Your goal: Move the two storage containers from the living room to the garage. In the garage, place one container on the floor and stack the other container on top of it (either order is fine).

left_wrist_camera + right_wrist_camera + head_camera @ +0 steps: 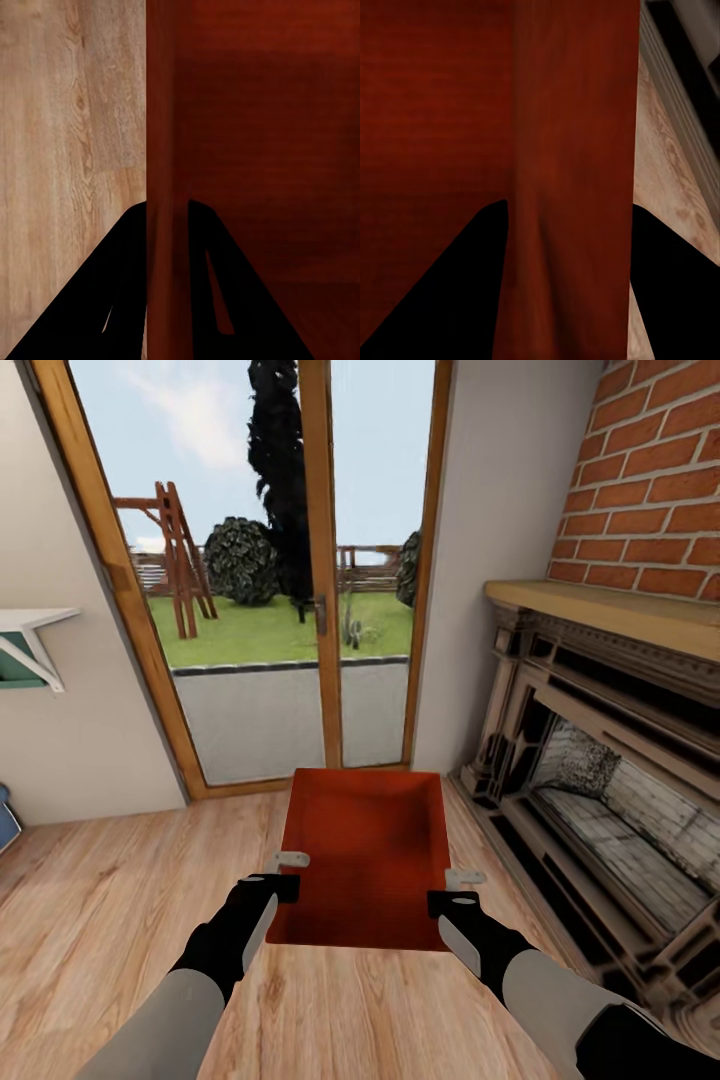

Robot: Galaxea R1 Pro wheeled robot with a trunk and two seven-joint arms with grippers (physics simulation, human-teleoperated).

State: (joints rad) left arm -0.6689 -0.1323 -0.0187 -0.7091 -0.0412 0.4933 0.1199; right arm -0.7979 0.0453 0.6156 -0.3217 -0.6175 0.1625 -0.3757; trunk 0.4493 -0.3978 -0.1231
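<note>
One red-orange storage container lies between my arms in the living room, over the light wood planks. Whether it rests on them I cannot tell. My left gripper is shut on its left wall; the left wrist view has the fingers either side of that wall, gripper. On the opposite wall my right gripper is shut; in the right wrist view its dark fingers flank the wall, gripper. The garage and its floor are out of view.
Wood-framed glass garden doors stand straight ahead, just past the container. A brick fireplace with a wooden mantel runs along the right. A white shelf juts from the left wall, with a blue object below it.
</note>
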